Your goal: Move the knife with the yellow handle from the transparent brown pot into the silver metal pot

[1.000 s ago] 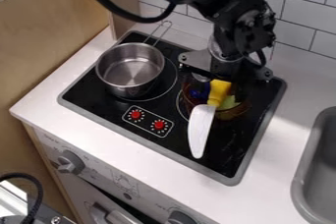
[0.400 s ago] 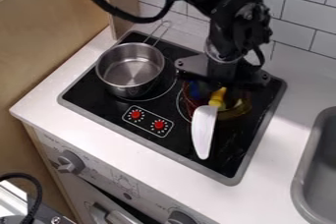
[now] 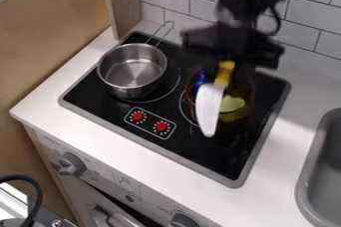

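Observation:
Over the right burner hangs the black gripper [image 3: 228,63], blurred, shut on the yellow handle of a toy knife [image 3: 211,102]. The knife's white blade slants down toward the stove's front edge, its tip low. Beneath and behind the knife stands a see-through amber bowl [image 3: 248,102], partly hidden by the gripper and knife. A blue object [image 3: 200,78] and a yellow-green piece [image 3: 232,103] show in the bowl's area. A steel saucepan [image 3: 132,69] is on the left burner.
The black cooktop [image 3: 148,145] has a grey rim and two red knobs [image 3: 161,126] at its front. A white counter [image 3: 293,99] surrounds it. At the right edge is a grey sink [image 3: 307,176]; a tiled wall [image 3: 309,17] rises behind, and a wooden panel [image 3: 57,37] stands at left.
The gripper has moved up and back toward the wall, after a small shift between the earlier frames. The knife has moved with it, uncovering more of the bowl and the yellow-green piece.

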`<state>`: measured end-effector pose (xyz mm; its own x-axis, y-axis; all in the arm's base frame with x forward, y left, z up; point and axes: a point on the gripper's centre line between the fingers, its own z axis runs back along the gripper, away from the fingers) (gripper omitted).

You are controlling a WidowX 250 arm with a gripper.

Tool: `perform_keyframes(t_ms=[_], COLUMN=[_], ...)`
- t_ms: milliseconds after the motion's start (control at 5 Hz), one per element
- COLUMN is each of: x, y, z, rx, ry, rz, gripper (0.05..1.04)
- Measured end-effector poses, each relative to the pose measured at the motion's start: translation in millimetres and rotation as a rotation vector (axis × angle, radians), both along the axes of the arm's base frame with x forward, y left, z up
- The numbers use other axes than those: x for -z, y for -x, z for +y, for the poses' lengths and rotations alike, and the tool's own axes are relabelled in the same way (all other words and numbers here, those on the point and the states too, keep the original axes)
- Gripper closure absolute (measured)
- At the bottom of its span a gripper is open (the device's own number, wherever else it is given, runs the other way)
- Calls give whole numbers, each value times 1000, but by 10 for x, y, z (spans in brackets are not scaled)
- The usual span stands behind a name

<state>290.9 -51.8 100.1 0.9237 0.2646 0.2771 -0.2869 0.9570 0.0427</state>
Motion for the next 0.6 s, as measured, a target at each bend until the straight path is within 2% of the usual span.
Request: perform_keyframes(t_ms=[200,400,600], x=[-168,-219,-147], y=[-36,-75,-51], z=[223,584,862], rx=[65,121,144], ry=[-27,-53,-57], rz=[46,35,30], gripper=[720,720,720])
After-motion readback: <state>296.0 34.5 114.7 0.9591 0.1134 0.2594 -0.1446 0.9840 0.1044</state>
